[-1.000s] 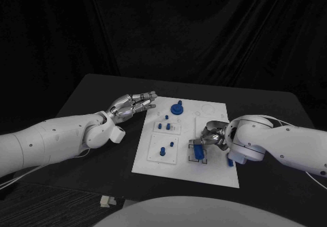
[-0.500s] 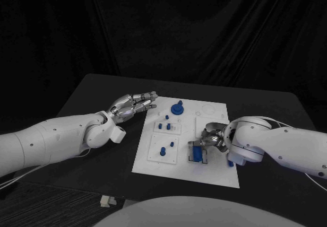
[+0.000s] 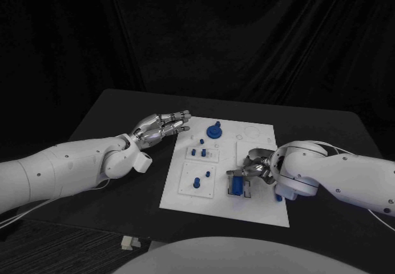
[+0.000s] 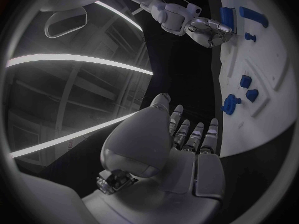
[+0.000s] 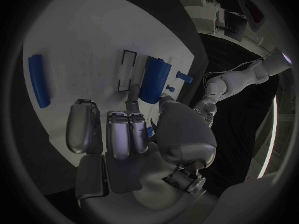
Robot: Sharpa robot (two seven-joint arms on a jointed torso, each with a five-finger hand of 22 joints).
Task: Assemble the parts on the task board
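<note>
Lower middle of the head view, the right hand (image 3: 257, 166) pinches a blue block (image 3: 237, 184) at its black-outlined slot on the task board (image 3: 262, 208) — seemingly mid-assembly, a blue bar (image 5: 39, 80) lying loose — while the left hand (image 3: 161, 126) hovers released at upper left.

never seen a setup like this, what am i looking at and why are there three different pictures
It is a robot with two white arms ending in silver hands, working at a black table. One picture looks down from its head; the two round ones come from cameras at its wrists. On the table lies a white board with small blue parts to be fitted. The right hand is at a blue block standing in a frame on the board, fingers touching it; a firm grip is not clear. The left hand holds nothing and hovers at the board's far left corner.
</note>
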